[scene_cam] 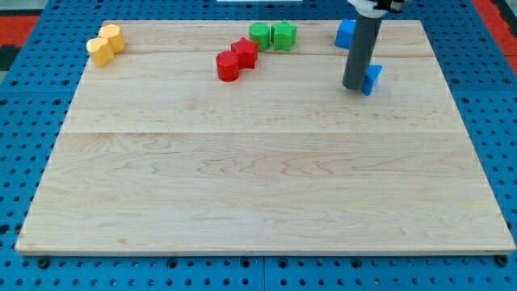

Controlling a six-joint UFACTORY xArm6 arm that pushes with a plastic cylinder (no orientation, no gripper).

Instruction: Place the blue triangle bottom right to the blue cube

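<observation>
The blue cube (346,33) sits near the view's top right of the wooden board (258,178), partly hidden behind the rod. The blue triangle (372,78) lies below and to the right of the cube. My tip (355,86) rests on the board right against the triangle's left side, covering part of it.
Two red blocks (235,59) sit together at top centre. Two green blocks (272,35) stand just above and right of them. Two yellow blocks (106,44) lie at the top left corner. Blue pegboard (24,121) surrounds the board.
</observation>
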